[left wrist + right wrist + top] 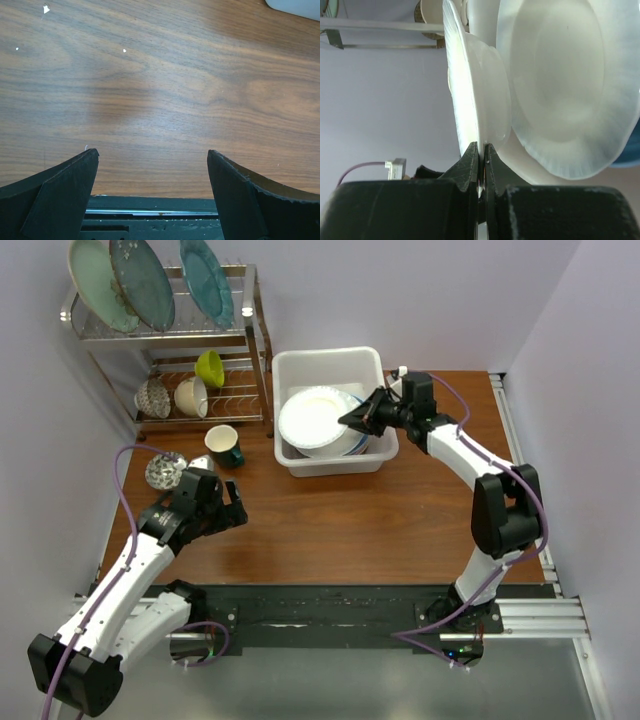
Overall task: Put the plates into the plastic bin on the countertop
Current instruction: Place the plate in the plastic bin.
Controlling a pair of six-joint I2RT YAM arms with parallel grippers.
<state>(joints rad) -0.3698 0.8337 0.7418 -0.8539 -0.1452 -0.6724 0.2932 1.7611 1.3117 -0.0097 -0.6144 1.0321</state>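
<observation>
Just to the left of the bin (330, 356) your rack (255, 335) holds three teal plates (140, 280) on its upper tier and bowls (190, 395) below. A mug (222, 446) stands on the countertop (340, 525) just left of the bin. Your left gripper (236, 512) hangs left of the bin and nearer the arm bases, over bare wood. Its jaws are spread wide with nothing between them.

Inside the bin a white plate (315, 418) lies uppermost, towards the bin's near wall. Your right gripper (352, 420) reaches in over the bin's right wall and is clenched on that plate's right rim. The right wrist view shows the plate edge-on, its thin rim pinched between the fingertips. A fluted plate (560, 90) sits close beneath it in the bin. You cannot tell whether the two plates touch.
</observation>
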